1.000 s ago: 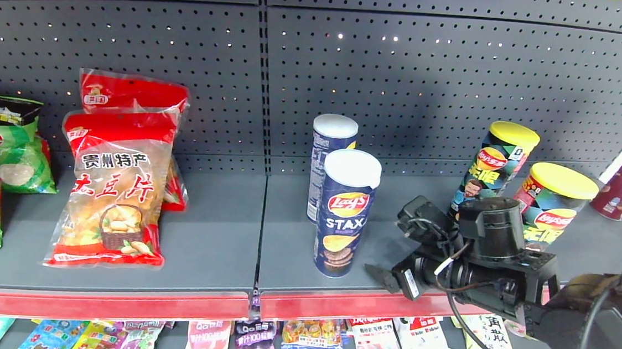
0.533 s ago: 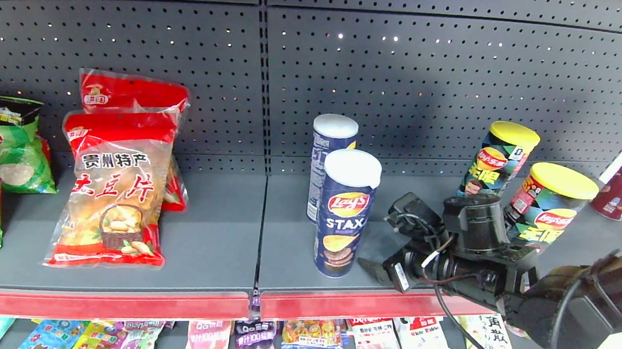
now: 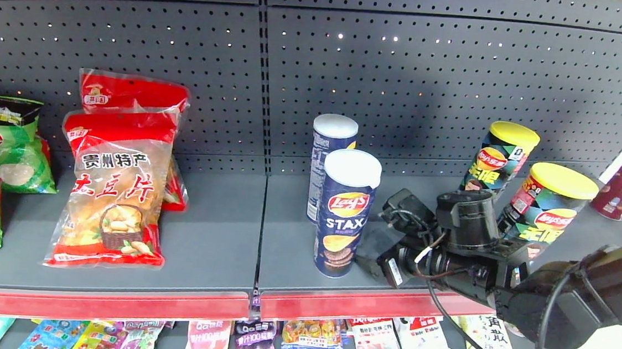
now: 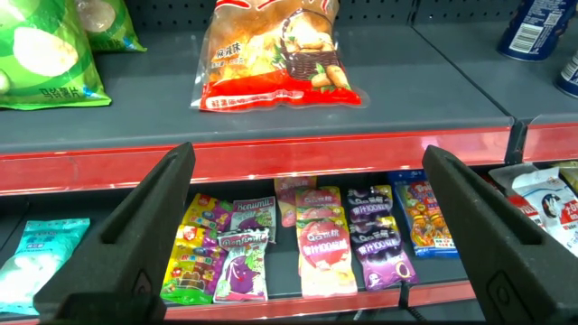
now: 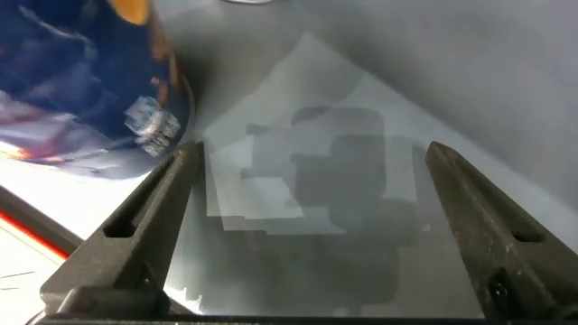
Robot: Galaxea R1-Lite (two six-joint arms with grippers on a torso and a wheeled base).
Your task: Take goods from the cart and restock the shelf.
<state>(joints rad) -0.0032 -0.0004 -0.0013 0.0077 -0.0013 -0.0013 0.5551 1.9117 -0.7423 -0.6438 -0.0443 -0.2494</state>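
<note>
Right tool (image 5: 312,155), released and empty, lies over the shelf's (image 3: 211,244) front edge just beside the blue can (image 3: 345,213), which stands upright near that edge; left tool (image 4: 307,153), also released and empty, faces the shelf's red front edge.

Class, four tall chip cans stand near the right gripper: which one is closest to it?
The front blue can with the white lid, just beside the right gripper. The rear blue can and both yellow-lidded cans stand farther back.
</note>
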